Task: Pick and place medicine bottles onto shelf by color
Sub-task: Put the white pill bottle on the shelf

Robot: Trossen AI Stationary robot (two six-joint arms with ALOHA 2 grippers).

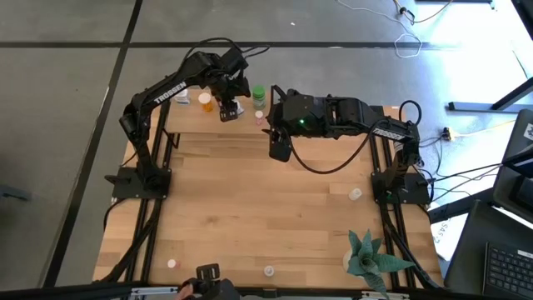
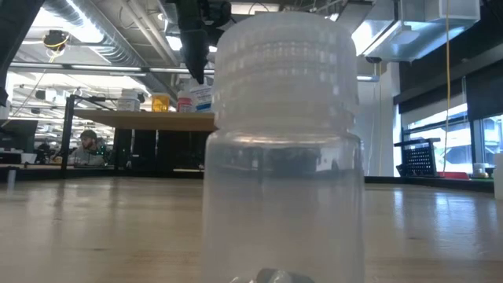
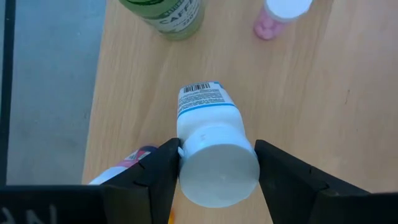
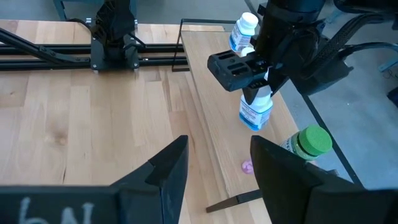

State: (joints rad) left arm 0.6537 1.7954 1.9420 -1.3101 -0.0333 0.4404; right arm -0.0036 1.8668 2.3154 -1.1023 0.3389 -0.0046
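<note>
At 6 o'clock, near the table's front edge, small bottles [image 1: 269, 270] wait unsorted, while at 12 o'clock on the shelf [image 1: 333, 121] the left gripper [image 3: 214, 171] holds a white bottle [image 3: 211, 158] beside the green bottle [image 1: 259, 92], right gripper [image 4: 214, 165] part open and empty.

From above I see my left gripper [image 1: 227, 109] over the shelf [image 1: 333, 122] at the desk's [image 1: 250, 208] far edge, beside the green bottle [image 1: 259, 93] and orange bottle [image 1: 205, 101]. My right gripper [image 1: 280, 147] hovers just near of the shelf.
</note>
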